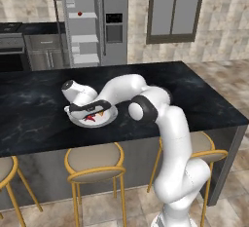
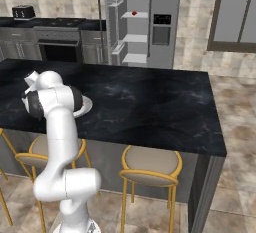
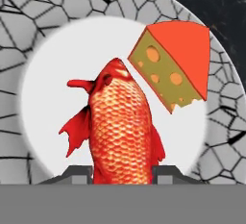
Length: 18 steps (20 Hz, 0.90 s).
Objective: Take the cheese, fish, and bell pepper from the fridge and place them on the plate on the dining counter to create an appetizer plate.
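Two foods lie on the plate (image 3: 29, 35) on the black counter (image 1: 194, 94): the fish (image 3: 120, 127) and, at its 2 o'clock, the cheese (image 3: 175, 67). The gripper (image 3: 122, 172) is open above the fish. Behind stands the open fridge (image 1: 114, 7), the pepper (image 1: 80, 13) on its shelf.
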Available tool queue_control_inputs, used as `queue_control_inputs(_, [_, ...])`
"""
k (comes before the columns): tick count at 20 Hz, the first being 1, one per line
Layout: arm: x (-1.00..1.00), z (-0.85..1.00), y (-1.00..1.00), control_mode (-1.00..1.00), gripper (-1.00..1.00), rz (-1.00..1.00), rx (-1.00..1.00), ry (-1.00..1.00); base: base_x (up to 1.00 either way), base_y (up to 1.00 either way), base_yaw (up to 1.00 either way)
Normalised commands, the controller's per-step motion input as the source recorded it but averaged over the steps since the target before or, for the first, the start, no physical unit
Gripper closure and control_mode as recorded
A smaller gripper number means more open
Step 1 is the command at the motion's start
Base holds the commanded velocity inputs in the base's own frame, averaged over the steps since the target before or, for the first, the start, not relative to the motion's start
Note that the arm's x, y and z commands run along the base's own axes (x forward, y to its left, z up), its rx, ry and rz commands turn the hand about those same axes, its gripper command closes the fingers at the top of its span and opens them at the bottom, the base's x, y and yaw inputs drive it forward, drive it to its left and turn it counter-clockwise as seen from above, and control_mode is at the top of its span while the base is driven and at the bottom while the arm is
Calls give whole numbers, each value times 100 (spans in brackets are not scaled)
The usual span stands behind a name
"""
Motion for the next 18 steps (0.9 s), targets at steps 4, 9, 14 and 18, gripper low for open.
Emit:
queue_control_inputs(4, [0, 1, 0, -100, -100, 0, 0, 0, 0, 0, 0])
queue_control_inputs(9, [-4, 15, 0, -100, -100, 0, 0, 0, 0, 0, 0])
queue_control_inputs(14, [-48, 66, -2, -100, -100, 0, 0, -5, 0, 0, 0])
queue_control_inputs(18, [-97, 100, -15, -100, -100, 4, 8, -13, 0, 0, 0])
